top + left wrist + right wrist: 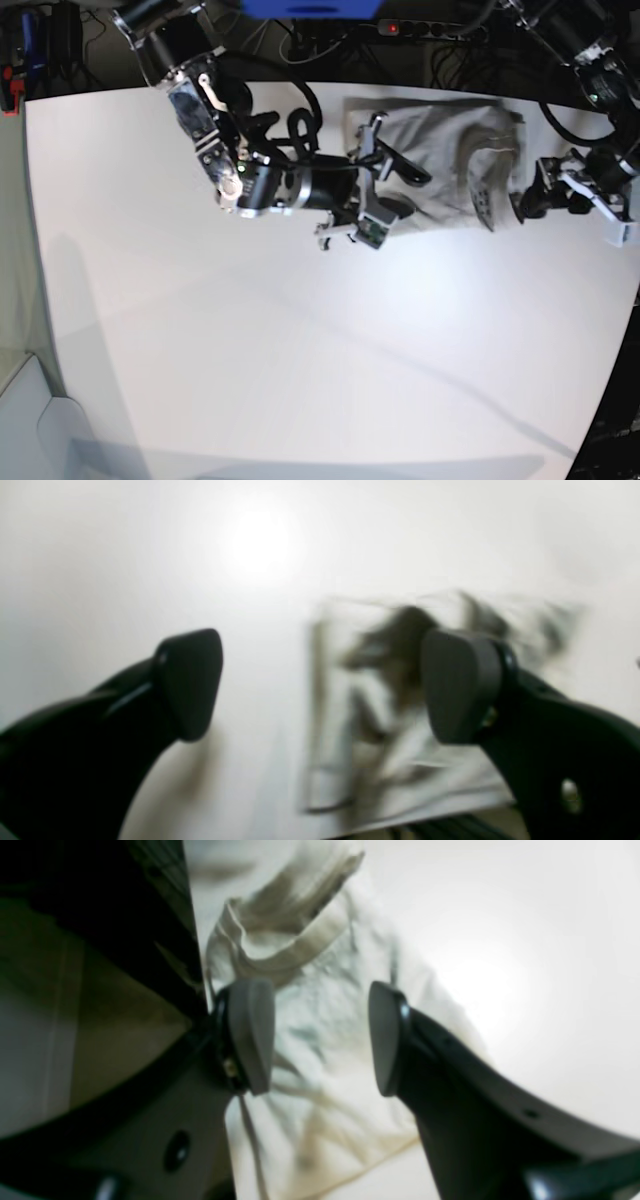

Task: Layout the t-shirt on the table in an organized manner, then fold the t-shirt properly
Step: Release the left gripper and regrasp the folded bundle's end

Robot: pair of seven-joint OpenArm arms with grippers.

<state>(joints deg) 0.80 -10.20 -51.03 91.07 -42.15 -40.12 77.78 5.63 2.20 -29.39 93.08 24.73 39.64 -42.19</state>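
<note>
Shirt count is one: the t-shirt [440, 160] is lying rumpled at the far edge of the white surface [250, 350]. Two grippers are hovering there, left gripper [320, 685] fingers wide, right gripper [322, 1037] fingers seemingly half-spread, both holding nothing.

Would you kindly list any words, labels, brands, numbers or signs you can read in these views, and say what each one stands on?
None: no text can be read in any view.
The t-shirt shows no print, and both wrist views of it are blurred.
The table is plain white, without markings.
The arms in the base view carry nothing I can make out as lettering.
</note>
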